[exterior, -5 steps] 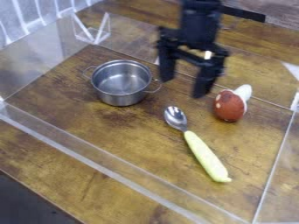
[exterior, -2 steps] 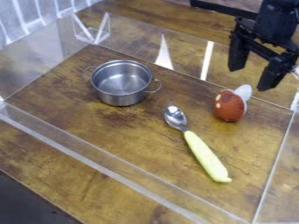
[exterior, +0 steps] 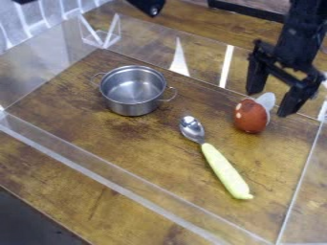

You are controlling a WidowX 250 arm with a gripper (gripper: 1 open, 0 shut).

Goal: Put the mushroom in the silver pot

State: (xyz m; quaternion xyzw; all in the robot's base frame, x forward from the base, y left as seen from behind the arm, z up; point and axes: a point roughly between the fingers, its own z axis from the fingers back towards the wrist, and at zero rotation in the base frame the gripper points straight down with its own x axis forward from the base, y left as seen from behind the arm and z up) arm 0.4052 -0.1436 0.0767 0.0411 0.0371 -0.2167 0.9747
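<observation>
Camera view, and we're looking down on a brown wooden work surface (exterior: 96, 177), its grain streaked light and dark, worn-looking, with darker patches across the middle. Clear, see-through walls fence it in: one transparent strip (exterior: 128, 196) cuts diagonally from the left side of the frame down toward the bottom, and there's more clear panelling at the right edge. Behind, along the top, more brown wood carries on past the enclosure, and up in the upper left corner there's a pale, ribbed surface (exterior: 49, 17), with a white angular marking (exterior: 102, 36) just beside it. Another white pointed shape (exterior: 179, 59) stands out near the top centre. The lower left corner drops away into darkness.

And here's the gripper (exterior: 288, 81), black, at the upper right, its fingers spread apart, pointing down over the mushroom! That mushroom (exterior: 251, 117) lies on the wood right of centre, red-brown cap toward us, whitish stem angled up and to the right, partly behind the dark fingers. Whether they touch it, I can't tell from here.

Over at the upper left of centre, the silver pot (exterior: 132, 91) sits upright on the wood, shiny, open-topped, little wire handles at its sides. Between pot and mushroom, a bit lower, lies the spoon (exterior: 211, 153), metal bowl toward the pot, yellow-green handle slanting down to the lower right. One more dark, blurred shape (exterior: 147, 5) pokes in at the top edge.
</observation>
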